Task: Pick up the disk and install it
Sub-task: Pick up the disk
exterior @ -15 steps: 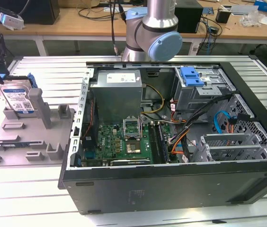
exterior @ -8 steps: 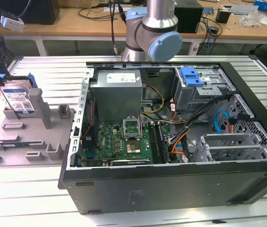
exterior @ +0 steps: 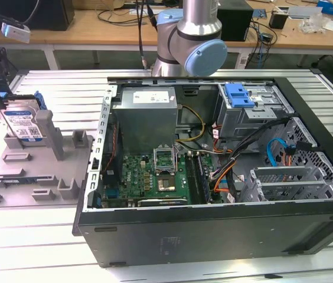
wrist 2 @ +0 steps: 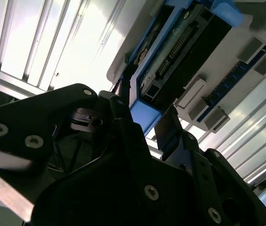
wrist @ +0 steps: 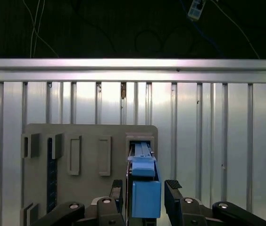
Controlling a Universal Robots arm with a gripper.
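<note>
The dark fingers [wrist: 173, 187] stand open, one on each side of the disk [wrist: 145, 197]. Its smooth blue plastic frame sits upright between them, slotted into the matte grey fixture [wrist: 86, 141] on the ribbed aluminium surface [wrist: 218, 141].

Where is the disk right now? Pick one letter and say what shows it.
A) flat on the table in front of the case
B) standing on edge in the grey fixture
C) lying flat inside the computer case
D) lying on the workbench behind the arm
B: the disk stands on edge in a slot of the grey fixture, at the exterior view's left, outside the open computer case.
</note>
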